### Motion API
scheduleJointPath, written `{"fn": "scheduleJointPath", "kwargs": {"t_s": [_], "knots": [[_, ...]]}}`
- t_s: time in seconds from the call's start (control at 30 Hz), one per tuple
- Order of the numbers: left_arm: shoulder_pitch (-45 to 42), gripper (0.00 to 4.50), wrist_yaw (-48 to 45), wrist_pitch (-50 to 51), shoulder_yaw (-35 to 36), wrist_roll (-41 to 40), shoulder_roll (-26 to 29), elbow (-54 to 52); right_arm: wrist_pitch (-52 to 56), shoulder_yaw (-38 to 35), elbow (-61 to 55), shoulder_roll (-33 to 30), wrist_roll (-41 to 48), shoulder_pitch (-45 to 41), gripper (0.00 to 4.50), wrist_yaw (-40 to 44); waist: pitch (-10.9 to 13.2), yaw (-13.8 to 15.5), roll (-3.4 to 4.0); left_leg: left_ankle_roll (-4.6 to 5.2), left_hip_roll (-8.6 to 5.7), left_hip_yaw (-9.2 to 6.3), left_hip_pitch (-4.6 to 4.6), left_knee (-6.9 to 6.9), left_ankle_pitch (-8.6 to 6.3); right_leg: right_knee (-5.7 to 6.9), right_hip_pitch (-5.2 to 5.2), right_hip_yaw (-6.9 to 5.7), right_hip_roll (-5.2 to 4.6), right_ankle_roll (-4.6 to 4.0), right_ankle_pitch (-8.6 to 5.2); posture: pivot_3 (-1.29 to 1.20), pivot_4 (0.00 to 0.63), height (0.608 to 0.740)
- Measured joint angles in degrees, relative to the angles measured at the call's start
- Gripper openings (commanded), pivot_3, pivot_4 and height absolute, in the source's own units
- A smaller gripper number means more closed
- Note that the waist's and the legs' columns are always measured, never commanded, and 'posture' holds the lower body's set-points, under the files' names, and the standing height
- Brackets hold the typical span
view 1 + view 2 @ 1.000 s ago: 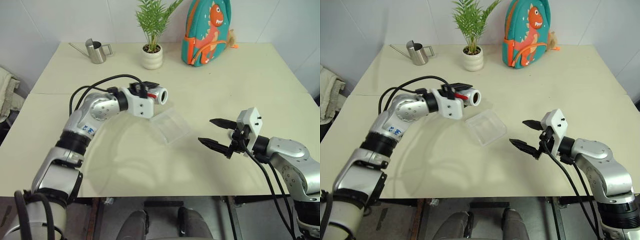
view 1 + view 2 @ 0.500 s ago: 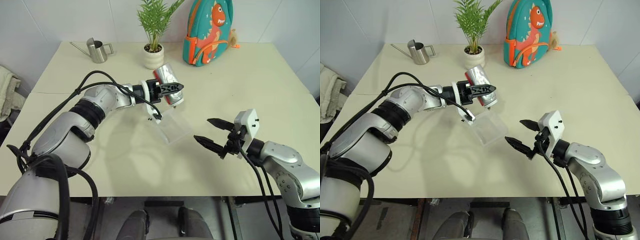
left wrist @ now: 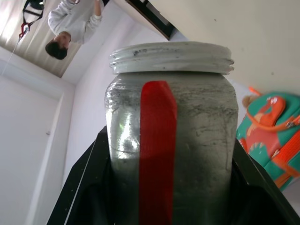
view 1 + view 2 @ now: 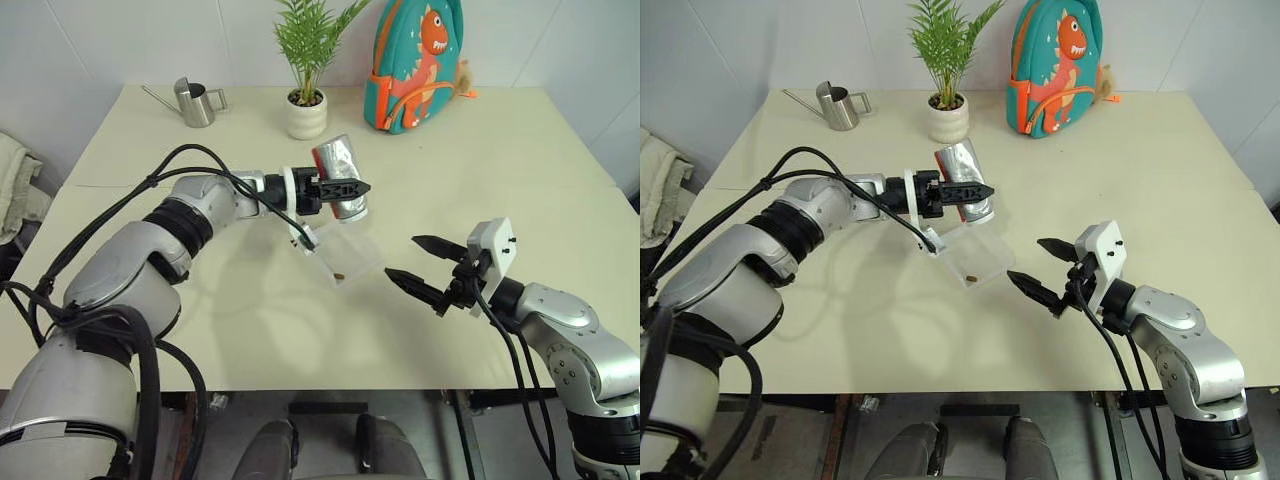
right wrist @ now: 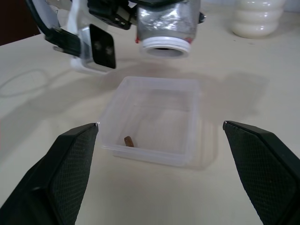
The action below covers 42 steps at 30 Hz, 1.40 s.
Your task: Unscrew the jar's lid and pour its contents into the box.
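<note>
My left gripper (image 4: 350, 188) is shut on the jar (image 4: 336, 160), a silvery can with a red label (image 3: 157, 154). It holds the jar tipped, with the open mouth (image 5: 166, 46) pointing down just above the box's far-left end. The box (image 4: 358, 258), a clear shallow tray, lies on the table at the centre. A tiny brown bit, the contents (image 5: 128, 140), rests on the box's floor near its front wall. The lid is out of view. My right gripper (image 4: 402, 257) hovers open to the right of the box, pointing at it with nothing between its fingers.
At the back of the cream table (image 4: 480, 150) stand a steel watering can (image 4: 195, 102), a white plant pot (image 4: 305, 113) and a teal dinosaur backpack (image 4: 415, 60). A cloth (image 4: 12, 180) lies off the table's left edge. A person (image 3: 70, 23) shows in the left wrist view.
The left wrist has rolled, turning the jar from lying level to mouth-down over the box. The brown bit now lies in the box. The right gripper has stayed in place.
</note>
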Motion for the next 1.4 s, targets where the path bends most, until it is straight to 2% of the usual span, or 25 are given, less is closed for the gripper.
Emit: {"fn": "scheduleJointPath", "kwargs": {"t_s": [0.1, 0.2, 0.27, 0.33, 0.4, 0.43, 0.53, 0.6, 0.73, 0.83, 1.0, 1.23, 1.33, 1.4], "knots": [[0.74, 2.35, -0.84, -9.33, 2.22, -5.91, 2.75, -2.08, -0.03, 0.04, 0.14, 0.00, 0.00, -0.05, 4.49, 0.08, 0.00, 0.01, 0.00, -0.03, 0.02, 0.00, -0.01, -0.01, -0.01, -0.01, -0.03, 0.00, 0.00, 0.00, 0.00, 0.00, 0.150, 0.740], [2.51, 2.35, -5.92, -19.75, 6.07, -14.90, 5.10, -1.25, -0.05, 0.05, 0.26, 0.00, -0.01, -0.05, 4.49, 0.17, 0.00, 0.02, 0.00, -0.03, 0.02, 0.02, -0.01, 0.02, -0.01, -0.02, -0.04, 0.01, -0.01, 0.00, 0.00, 0.00, 0.150, 0.740], [5.11, 2.35, -15.50, -27.73, 11.30, -26.16, 5.73, 2.61, -0.18, 0.10, 0.39, -0.01, -0.03, -0.10, 4.49, 0.40, -0.01, -0.04, 0.01, -0.03, 0.02, 0.03, 0.01, 0.05, -0.01, 0.00, -0.03, 0.01, -0.04, -0.01, 0.00, 0.00, 0.150, 0.740], [11.19, 2.35, -35.53, -30.84, 20.09, -46.69, 5.40, 6.75, -0.32, 0.23, 0.98, -0.02, -0.13, -0.19, 4.49, 0.82, -0.04, -0.27, 0.06, -0.02, 0.15, 0.08, 0.04, 0.10, 0.00, 0.01, 0.01, 0.00, -0.05, -0.03, 0.01, 0.00, 0.150, 0.740], [17.89, 2.35, -53.48, -26.88, 26.93, -64.81, 4.56, 5.87, -0.34, 0.37, 1.44, -0.04, -0.42, -0.31, 4.49, 1.12, -0.03, -0.35, 0.06, -0.02, 0.31, 0.05, 0.03, 0.16, -0.01, 0.03, 0.03, -0.02, -0.04, -0.06, 0.02, 0.00, 0.150, 0.740], [21.67, 2.35, -63.21, -21.54, 30.90, -74.25, 3.93, 2.99, -0.41, 0.48, 1.58, -0.05, -0.49, -0.42, 4.49, 1.32, -0.03, -0.48, 0.06, -0.02, 0.33, 0.05, 0.01, 0.18, -0.01, 0.03, 0.05, -0.02, -0.03, -0.08, 0.03, 0.00, 0.150, 0.740], [27.47, 2.35, -78.84, -3.67, 40.50, -92.27, 2.92, -5.28, -0.54, 0.71, 2.24, -0.05, -0.81, -0.81, 4.49, 2.01, -0.03, -0.58, 0.05, 0.01, 0.35, -0.05, -0.01, 0.25, -0.02, 0.08, 0.05, -0.05, 0.00, -0.09, 0.04, 0.00, 0.150, 0.740], [29.33, 2.35, -82.76, 9.99, 48.14, -101.75, 2.88, -10.85, -0.62, 0.76, 2.80, -0.06, -1.28, -0.89, 4.49, 2.48, -0.03, -0.73, 0.05, 0.03, 0.35, -0.05, 0.03, 0.25, -0.03, 0.15, 0.05, -0.02, 0.02, -0.09, 0.04, 0.00, 0.150, 0.740], [35.27, 2.35, -80.21, 29.75, 63.34, -115.00, 2.73, -19.20, -1.48, 1.03, 3.75, -0.34, -1.81, -1.16, 4.49, 3.85, -0.04, -1.62, 0.05, 0.04, 0.35, -0.02, 0.20, 0.21, -0.04, 0.29, 0.08, 0.04, 0.03, -0.09, 0.04, 0.00, 0.150, 0.740], [39.52, 2.35, -77.39, 35.21, 70.52, -118.12, 1.93, -20.36, -1.77, 1.04, 5.09, -0.77, -2.37, -1.39, 4.49, 4.63, -0.05, -1.72, 0.02, -0.02, 0.38, -0.01, 0.25, 0.21, -0.01, 0.33, 0.08, 0.04, 0.07, -0.10, 0.04, 0.00, 0.150, 0.740], [44.01, 2.35, -73.20, 34.47, 79.14, -117.95, 1.28, -19.99, -2.48, 1.36, 6.07, -0.77, -3.03, -1.94, 4.49, 5.48, -0.09, -1.44, -0.05, -0.07, 0.39, -0.03, 0.26, 0.22, 0.03, 0.35, 0.10, 0.03, 0.06, -0.20, 0.10, 0.00, 0.150, 0.740], [49.33, 2.35, -74.29, 27.58, 81.42, -114.43, -0.04, -15.93, -3.07, 2.23, 7.15, -0.77, -3.80, -3.21, 4.49, 5.79, -0.13, -0.92, -0.11, -0.07, 0.39, -0.04, 0.31, 0.18, 0.02, 0.26, 0.16, 0.01, 0.04, -0.23, 0.12, 0.00, 0.150, 0.740], [49.51, 3.01, -75.63, 26.31, 81.44, -113.71, -0.34, -14.97, -3.08, 2.43, 7.25, -0.77, -3.80, -3.43, 4.50, 5.79, -0.14, -0.75, -0.12, -0.08, 0.41, -0.03, 0.31, 0.16, 0.01, 0.22, 0.16, 0.00, 0.04, -0.25, 0.13, 0.00, 0.150, 0.740], [49.53, 3.62, -76.23, 25.77, 81.44, -113.29, -0.33, -14.98, -3.08, 2.51, 7.27, -0.77, -3.82, -3.60, 4.50, 5.78, -0.14, -0.75, -0.12, -0.08, 0.41, -0.03, 0.31, 0.14, 0.01, 0.20, 0.17, 0.00, 0.04, -0.25, 0.13, 0.00, 0.150, 0.740]]}}
